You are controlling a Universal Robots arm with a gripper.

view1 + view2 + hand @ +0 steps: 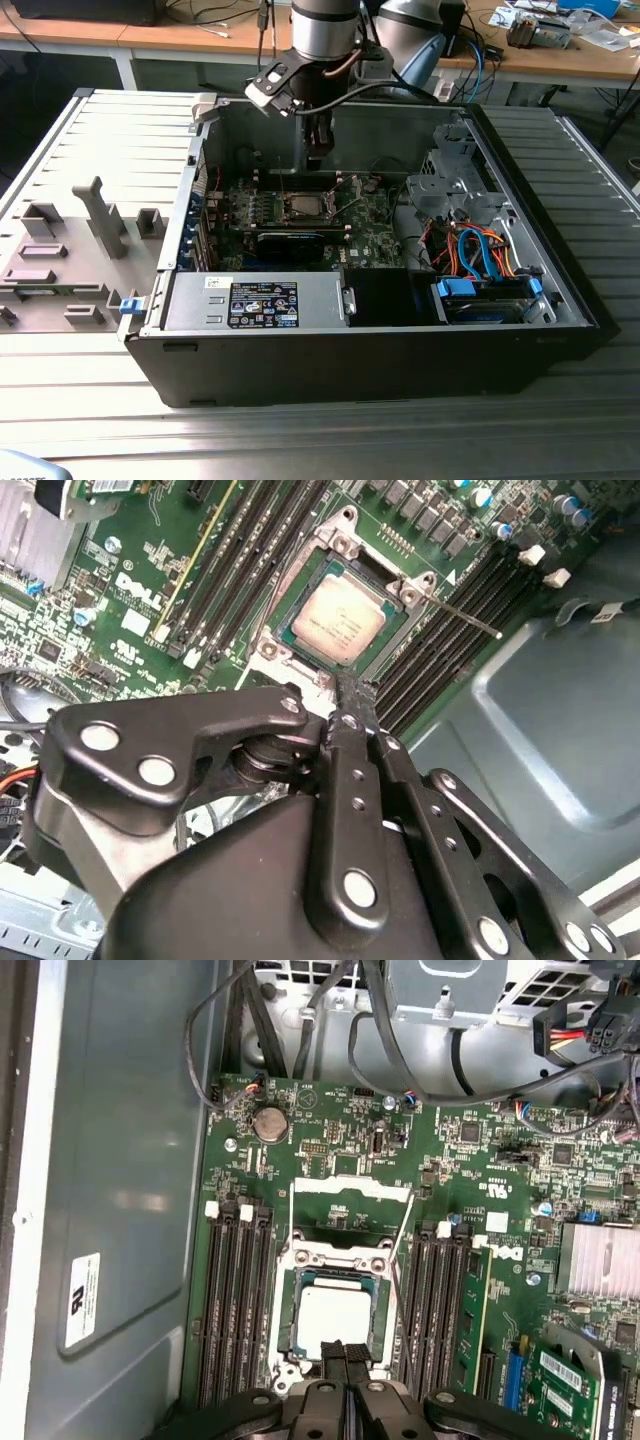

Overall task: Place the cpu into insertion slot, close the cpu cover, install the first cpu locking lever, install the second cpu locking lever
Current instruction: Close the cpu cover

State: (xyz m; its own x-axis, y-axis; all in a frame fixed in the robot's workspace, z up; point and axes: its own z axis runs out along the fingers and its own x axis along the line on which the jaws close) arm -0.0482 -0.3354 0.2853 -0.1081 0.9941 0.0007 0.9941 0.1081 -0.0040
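A silvery-grey square chip (335,1322) lies in the metal-rimmed square socket (284,1345) on a green circuit board (330,1130). A thin silvery frame plate (335,1257) stands open beside the chip. The black pincer (345,1352), pressed shut and empty, hangs at the socket's edge.

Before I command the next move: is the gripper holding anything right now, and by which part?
Nothing is held. The gripper is shut with nothing in it; the cpu lies in the insertion slot.

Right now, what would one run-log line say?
cpu seated in insertion slot | cpu cover open | lever sticking out | gripper jaws shut, empty, near slot
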